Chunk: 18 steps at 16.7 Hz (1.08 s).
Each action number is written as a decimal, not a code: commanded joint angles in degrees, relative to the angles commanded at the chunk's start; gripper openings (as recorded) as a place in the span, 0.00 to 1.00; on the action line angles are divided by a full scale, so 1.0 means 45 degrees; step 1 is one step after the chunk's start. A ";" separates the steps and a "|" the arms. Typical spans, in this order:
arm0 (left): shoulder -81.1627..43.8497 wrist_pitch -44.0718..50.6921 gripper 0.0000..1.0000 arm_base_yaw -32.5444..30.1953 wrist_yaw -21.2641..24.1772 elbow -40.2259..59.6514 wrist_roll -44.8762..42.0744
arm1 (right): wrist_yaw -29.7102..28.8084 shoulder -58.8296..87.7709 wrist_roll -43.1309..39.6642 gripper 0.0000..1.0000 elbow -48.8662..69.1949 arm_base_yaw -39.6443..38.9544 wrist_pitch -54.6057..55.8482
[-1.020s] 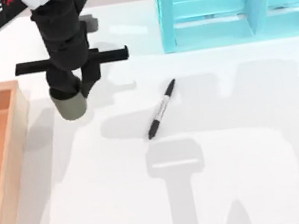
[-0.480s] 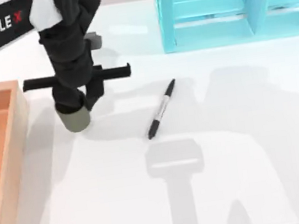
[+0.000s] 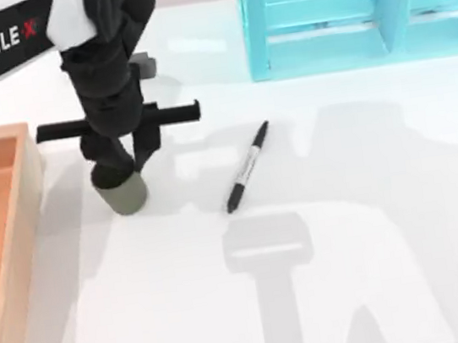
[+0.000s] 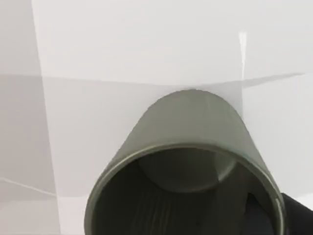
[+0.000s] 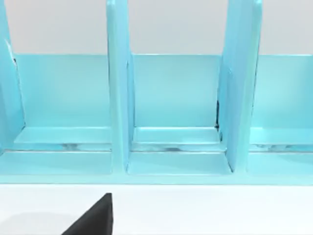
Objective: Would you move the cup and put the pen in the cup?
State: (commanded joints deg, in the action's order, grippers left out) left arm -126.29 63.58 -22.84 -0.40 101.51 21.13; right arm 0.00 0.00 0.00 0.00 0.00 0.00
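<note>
Olive-grey cup (image 3: 126, 194), black-and-grey pen (image 3: 246, 167), turquoise shelf (image 3: 360, 8), orange tray (image 3: 14, 219).

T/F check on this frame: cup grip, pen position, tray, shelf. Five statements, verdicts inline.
1. The left gripper holds the cup. True.
2. The pen is inside the cup. False: it lies flat on the table, to the cup's right.
3. A wooden tray sits at the table's left edge. True.
4. The cup rests in the tray. False: it is outside, right of the tray.
5. The turquoise shelf stands at the far side of the table. True.
</note>
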 joint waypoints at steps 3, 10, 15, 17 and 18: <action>0.0000 0.0000 0.53 0.0000 0.0000 0.0000 0.0000 | 0.0000 0.0000 0.0000 1.00 0.0000 0.0000 0.0000; 0.0000 0.0000 1.00 0.0000 0.0000 0.0000 0.0000 | 0.0000 0.0000 0.0000 1.00 0.0000 0.0000 0.0000; 0.0000 0.0000 1.00 0.0000 0.0000 0.0000 0.0000 | 0.0000 0.0000 0.0000 1.00 0.0000 0.0000 0.0000; 0.0000 0.0000 1.00 0.0000 0.0000 0.0000 0.0000 | 0.0000 0.0000 0.0000 1.00 0.0000 0.0000 0.0000; 0.0002 0.0001 1.00 -0.0040 0.0006 0.0003 0.0004 | 0.0000 0.0000 0.0000 1.00 0.0000 0.0000 0.0000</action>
State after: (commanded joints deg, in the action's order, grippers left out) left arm -126.28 63.59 -23.03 -0.38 101.53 21.15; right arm 0.00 0.00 0.00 0.00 0.00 0.00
